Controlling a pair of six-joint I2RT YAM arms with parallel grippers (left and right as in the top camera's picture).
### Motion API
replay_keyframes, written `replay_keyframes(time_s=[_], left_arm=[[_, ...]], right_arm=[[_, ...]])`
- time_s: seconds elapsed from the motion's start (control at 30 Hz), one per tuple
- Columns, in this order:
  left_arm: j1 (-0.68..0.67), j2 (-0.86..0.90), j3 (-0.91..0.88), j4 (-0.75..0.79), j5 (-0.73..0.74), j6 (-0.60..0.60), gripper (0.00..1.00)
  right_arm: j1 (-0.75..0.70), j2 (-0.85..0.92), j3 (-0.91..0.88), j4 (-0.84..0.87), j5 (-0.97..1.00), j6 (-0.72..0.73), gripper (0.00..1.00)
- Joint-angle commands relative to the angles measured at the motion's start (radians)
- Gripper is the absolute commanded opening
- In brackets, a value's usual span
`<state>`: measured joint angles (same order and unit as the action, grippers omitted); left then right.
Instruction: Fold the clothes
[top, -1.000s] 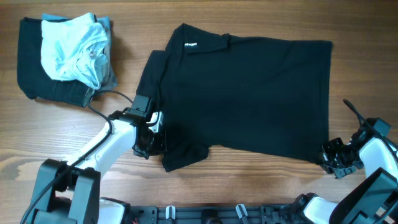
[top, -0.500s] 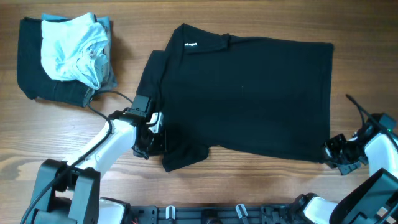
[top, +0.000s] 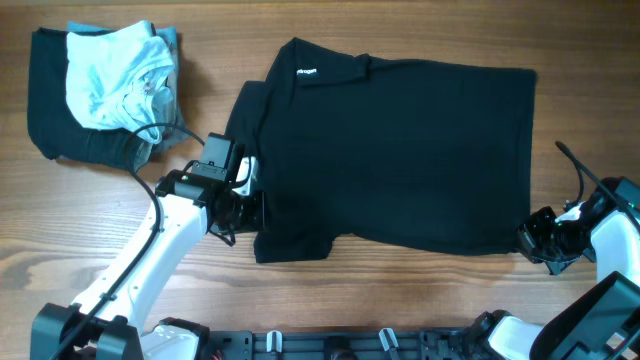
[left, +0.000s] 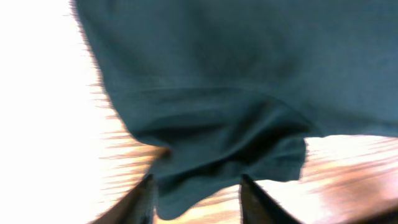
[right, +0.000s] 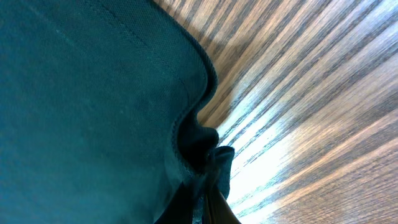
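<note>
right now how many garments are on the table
3 at least: the black polo shirt spread centrally, a pale blue and white garment at far left, a dark folded garment under it. That pile may hide more.

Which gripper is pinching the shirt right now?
The right gripper, shut on the black polo shirt at its hem corner; the left gripper stands open at the sleeve.

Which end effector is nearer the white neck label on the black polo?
Left. The left end effector sits at the sleeve, below-left of the neck label; the right end effector pinches the far hem corner.
</note>
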<state>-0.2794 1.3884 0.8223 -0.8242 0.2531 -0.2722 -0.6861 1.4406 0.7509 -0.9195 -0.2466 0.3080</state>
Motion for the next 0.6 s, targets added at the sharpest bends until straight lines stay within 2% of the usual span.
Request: replay_keyframes(time_s=[0.0, 0.13, 0.2, 0.33, 0.5, 0.57], left_arm=[[0.005, 0.026, 0.000, -0.004, -0.065, 0.002, 0.52], [0.002, 0.076, -0.020, -0.011, 0.015, 0.003, 0.59], [-0.001, 0.095, -0.035, -0.016, 0.055, 0.003, 0.59], [-0.024, 0.105, -0.085, -0.024, 0.107, 0.003, 0.56], [-0.050, 0.104, -0.099, -0.030, 0.140, 0.002, 0.44], [-0.053, 0.104, -0.099, -0.029, 0.140, -0.002, 0.45]], right_arm=[[0.001, -0.012, 0.021, 0.000, -0.021, -0.020, 0.04], [0.001, -0.012, 0.021, 0.001, -0.020, -0.021, 0.04], [0.001, -0.012, 0.021, 0.002, -0.020, -0.020, 0.04], [0.001, -0.012, 0.021, 0.004, -0.020, -0.020, 0.04], [0.001, -0.012, 0.021, 0.009, -0.021, -0.020, 0.04], [0.001, -0.012, 0.021, 0.009, -0.021, -0.020, 0.04]])
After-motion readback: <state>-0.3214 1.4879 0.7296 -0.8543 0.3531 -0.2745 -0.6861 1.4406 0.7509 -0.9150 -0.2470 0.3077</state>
